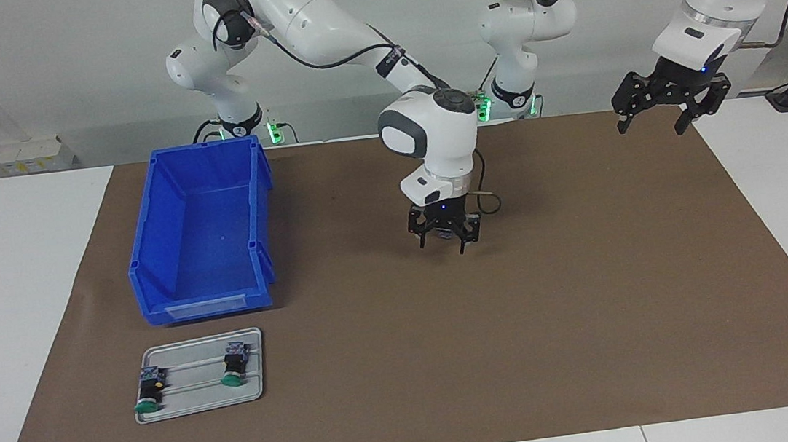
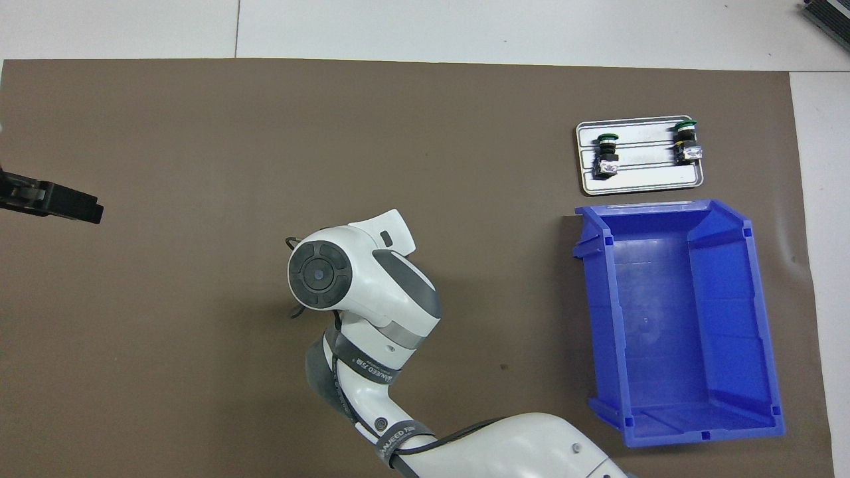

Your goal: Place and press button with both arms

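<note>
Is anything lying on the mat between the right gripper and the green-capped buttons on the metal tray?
Nothing visible does. The right gripper hangs open and empty over bare brown mat. The blue bin sits nearer the robots than the tray, beside the straight path to the buttons rather than across it.

Matt brown paper-like mat [image 1: 522, 325]; glossy blue plastic bin [image 1: 201, 234]; smooth brushed-metal tray [image 1: 200, 396]; glossy white arm shells [image 1: 428, 126].

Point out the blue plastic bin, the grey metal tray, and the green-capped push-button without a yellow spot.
blue plastic bin [image 1: 257, 163]: facing view, rim corner nearest the robots.
grey metal tray [image 1: 201, 402]: facing view, bare edge strip.
green-capped push-button [image 1: 233, 364]: facing view, black body.
</note>
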`<act>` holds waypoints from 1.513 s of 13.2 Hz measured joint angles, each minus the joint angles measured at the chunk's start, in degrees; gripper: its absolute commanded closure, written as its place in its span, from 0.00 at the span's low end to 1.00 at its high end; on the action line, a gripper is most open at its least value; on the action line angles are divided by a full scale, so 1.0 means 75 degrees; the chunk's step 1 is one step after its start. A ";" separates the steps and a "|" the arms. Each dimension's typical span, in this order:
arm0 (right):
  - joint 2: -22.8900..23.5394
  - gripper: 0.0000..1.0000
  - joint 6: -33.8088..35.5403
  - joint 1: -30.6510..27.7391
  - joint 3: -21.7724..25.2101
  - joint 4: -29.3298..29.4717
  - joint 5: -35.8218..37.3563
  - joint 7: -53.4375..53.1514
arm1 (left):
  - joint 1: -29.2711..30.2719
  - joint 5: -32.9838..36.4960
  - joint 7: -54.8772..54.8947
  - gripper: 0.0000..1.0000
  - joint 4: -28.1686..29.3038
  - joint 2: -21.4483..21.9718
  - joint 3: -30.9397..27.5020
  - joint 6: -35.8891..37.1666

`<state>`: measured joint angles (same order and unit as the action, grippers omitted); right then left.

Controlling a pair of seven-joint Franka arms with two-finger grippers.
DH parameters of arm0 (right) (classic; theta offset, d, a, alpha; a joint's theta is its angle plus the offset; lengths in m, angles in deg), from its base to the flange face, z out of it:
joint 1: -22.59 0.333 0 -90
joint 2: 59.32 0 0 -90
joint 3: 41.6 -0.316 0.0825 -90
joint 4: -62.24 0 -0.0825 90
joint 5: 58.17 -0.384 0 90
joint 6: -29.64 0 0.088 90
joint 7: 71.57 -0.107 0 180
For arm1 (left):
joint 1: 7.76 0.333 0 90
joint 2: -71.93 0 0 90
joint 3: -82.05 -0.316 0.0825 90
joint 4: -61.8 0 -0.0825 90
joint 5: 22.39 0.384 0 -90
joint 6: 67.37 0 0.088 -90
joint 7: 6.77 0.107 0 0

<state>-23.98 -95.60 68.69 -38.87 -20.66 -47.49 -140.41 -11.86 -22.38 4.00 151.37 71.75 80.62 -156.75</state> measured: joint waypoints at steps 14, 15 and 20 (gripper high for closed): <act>0.0065 0.16 0.0242 -0.0107 -0.0097 -0.0319 -0.1464 0.0690 | 0.0016 0.0109 -0.0040 0.00 0.0913 0.0420 -0.0005 -0.0901; 0.0065 0.16 0.0242 -0.0108 -0.0097 -0.0320 -0.1575 0.0690 | 0.0016 0.0109 -0.0040 0.00 0.0914 0.0421 -0.0005 -0.0904; 0.0064 0.19 0.0242 -0.0162 -0.0097 -0.0448 -0.1721 0.0690 | 0.0019 0.0109 -0.0040 0.00 0.0925 0.0421 -0.0012 -0.0903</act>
<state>-23.49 -93.79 67.47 -39.60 -24.02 -60.40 -135.24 -11.72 -21.56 3.70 158.31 74.91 80.53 -163.52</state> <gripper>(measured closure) 0.172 0.000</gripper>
